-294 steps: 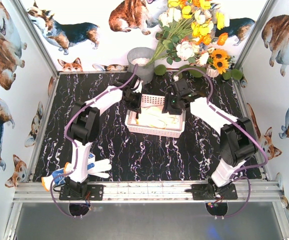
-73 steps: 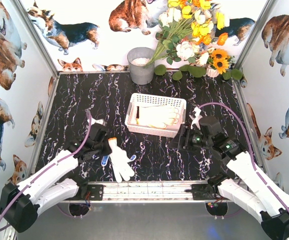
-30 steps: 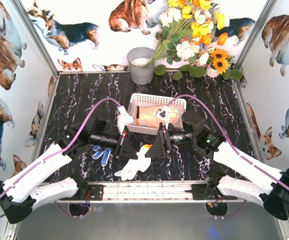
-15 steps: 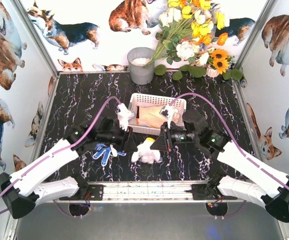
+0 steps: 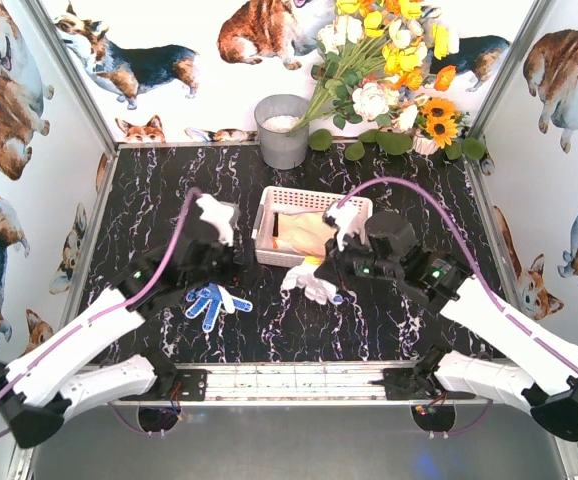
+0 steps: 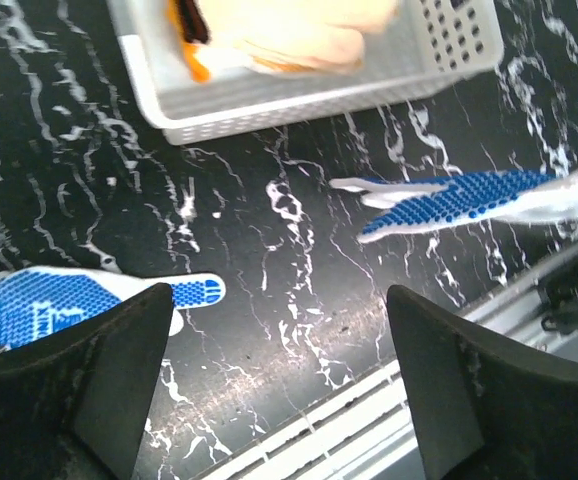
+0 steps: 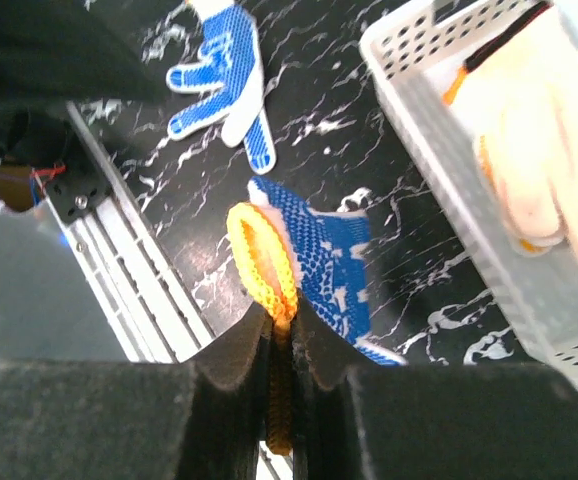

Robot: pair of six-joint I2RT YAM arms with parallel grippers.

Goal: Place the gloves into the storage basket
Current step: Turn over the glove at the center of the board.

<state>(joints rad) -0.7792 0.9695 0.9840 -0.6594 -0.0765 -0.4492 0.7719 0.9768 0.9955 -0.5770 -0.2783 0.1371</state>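
Observation:
A blue-dotted glove [image 7: 319, 262] hangs from my right gripper [image 7: 281, 335], whose jaws are shut on its orange-yellow cuff. In the top view this glove [image 5: 309, 285] is just off the front edge of the storage basket [image 5: 266, 215], under the right gripper [image 5: 327, 268]. The white lattice basket [image 7: 439, 160] holds cream gloves [image 5: 304, 232]. Another blue-dotted glove [image 5: 212, 303] lies flat on the black marble table, left of the basket. My left gripper [image 5: 217, 252] is above and behind that glove, its fingers [image 6: 99, 380] wide apart with nothing between them [image 6: 279, 385].
A grey metal bucket [image 5: 282, 130] and a bunch of artificial flowers [image 5: 389, 70] stand at the back. The aluminium rail [image 5: 289, 380] runs along the near edge of the table. Corgi-print walls close in both sides.
The glove passed from my left gripper to my right: the right shut on the cuff, the left opened and drew back left. The right carried the glove toward the basket.

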